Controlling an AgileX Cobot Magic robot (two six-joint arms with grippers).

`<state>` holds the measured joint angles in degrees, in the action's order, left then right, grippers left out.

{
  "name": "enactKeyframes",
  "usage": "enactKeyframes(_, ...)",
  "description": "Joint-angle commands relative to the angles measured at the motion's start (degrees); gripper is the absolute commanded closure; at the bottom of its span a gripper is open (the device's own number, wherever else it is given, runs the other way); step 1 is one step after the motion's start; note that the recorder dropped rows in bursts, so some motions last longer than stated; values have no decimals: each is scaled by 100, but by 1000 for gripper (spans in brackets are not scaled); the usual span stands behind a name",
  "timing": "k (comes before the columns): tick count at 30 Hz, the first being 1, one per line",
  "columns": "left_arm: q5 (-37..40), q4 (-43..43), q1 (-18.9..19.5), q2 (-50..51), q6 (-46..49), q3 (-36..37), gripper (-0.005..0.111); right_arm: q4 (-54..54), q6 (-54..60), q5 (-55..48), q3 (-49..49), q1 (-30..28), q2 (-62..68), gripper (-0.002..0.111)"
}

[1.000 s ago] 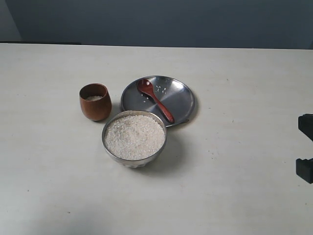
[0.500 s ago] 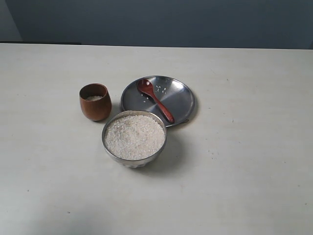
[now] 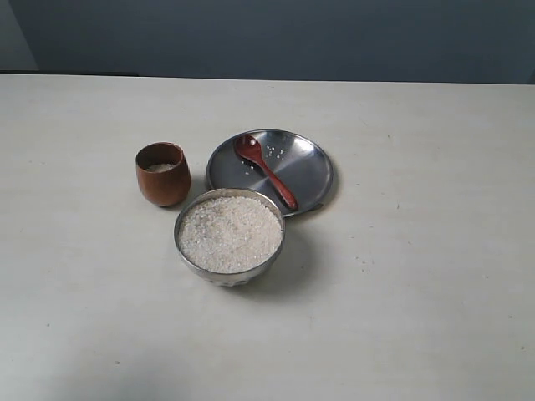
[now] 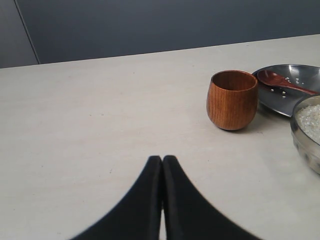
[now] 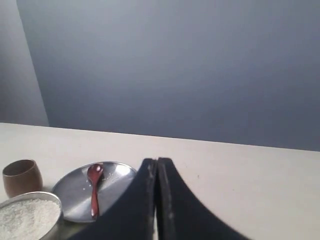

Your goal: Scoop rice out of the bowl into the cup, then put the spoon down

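The silver bowl (image 3: pixel 230 271) stands near the table's middle, heaped with white rice (image 3: pixel 230 233). Left of it and slightly behind is the reddish-brown wooden cup (image 3: pixel 163 174) with a little rice in its bottom. The dark red spoon (image 3: pixel 266 170) lies on the flat steel plate (image 3: pixel 305 163) behind the bowl, among a few loose grains. Neither gripper shows in the exterior view. My left gripper (image 4: pixel 162 159) is shut and empty over bare table, well apart from the cup (image 4: pixel 232 99). My right gripper (image 5: pixel 156 161) is shut and empty, away from the spoon (image 5: pixel 94 190) and plate (image 5: pixel 72 192).
The pale tabletop (image 3: pixel 418 292) stretches around the three dishes. A dark blue wall (image 3: pixel 276 38) runs along the table's far edge. In the left wrist view the plate (image 4: pixel 295 97) and the bowl's rim (image 4: pixel 300 132) sit to the right of the cup.
A second ago a black gripper part showed at the right edge of the exterior view; it has left the view. The bowl, cup, plate and spoon have not moved.
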<state>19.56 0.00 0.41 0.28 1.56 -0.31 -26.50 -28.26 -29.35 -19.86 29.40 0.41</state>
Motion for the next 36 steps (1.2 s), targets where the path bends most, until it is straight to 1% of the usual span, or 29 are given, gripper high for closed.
enactKeyframes(1,-39,-75,7,-28,-11,31,106,158,1,-12,16,-27,-41,109)
enactKeyframes(3,-39,-75,7,-28,-11,31,106,344,222,-25,30,-27,-41,109)
enactKeyframes(9,-39,-75,7,-28,-11,31,106,1562,1987,145,281,-27,-41,109)
enactKeyframes(13,-39,-75,7,-28,-11,31,106,2114,2774,479,533,-27,-41,109)
enactKeyframes(20,-39,-75,7,-28,-11,31,106,2263,2913,864,896,-27,-41,109)
enactKeyframes(36,-39,-52,7,-28,-10,31,106,2025,2826,833,1489,-42,-41,109)
